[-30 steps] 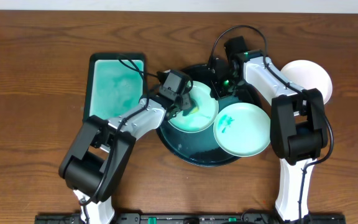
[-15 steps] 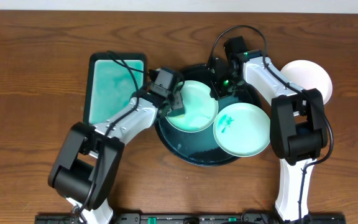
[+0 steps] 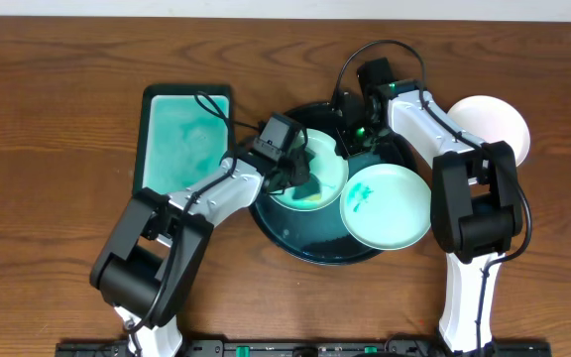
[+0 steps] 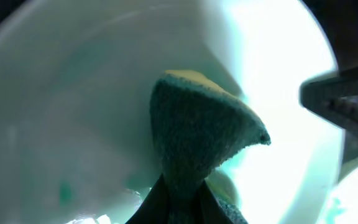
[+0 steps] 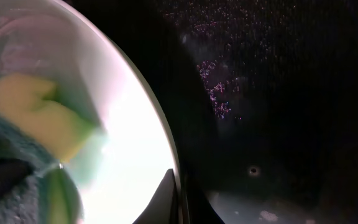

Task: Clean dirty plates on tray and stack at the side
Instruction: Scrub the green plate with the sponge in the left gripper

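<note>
The black round tray (image 3: pixel 310 253) holds two plates. My left gripper (image 3: pixel 293 171) is shut on a green-and-yellow sponge (image 4: pixel 197 130) and presses it onto the left plate (image 3: pixel 329 164), which also fills the left wrist view (image 4: pixel 73 112). My right gripper (image 3: pixel 353 139) is shut on that plate's far rim; the right wrist view shows its jaws (image 5: pixel 180 199) pinching the rim of the plate (image 5: pixel 129 143), with the sponge (image 5: pixel 36 118) beyond. The second plate (image 3: pixel 390 206) carries a teal smear. A third, white plate (image 3: pixel 494 124) lies on the table right of the tray.
A rectangular teal tray (image 3: pixel 181 129) with a dark rim lies left of the black tray, close to my left arm. The black tray floor (image 5: pixel 278 93) looks wet and speckled. The tabletop is brown wood.
My left gripper with the sponge swung left to the plate's edge, then back right onto the plate's middle. The right gripper and the plates have not moved.
</note>
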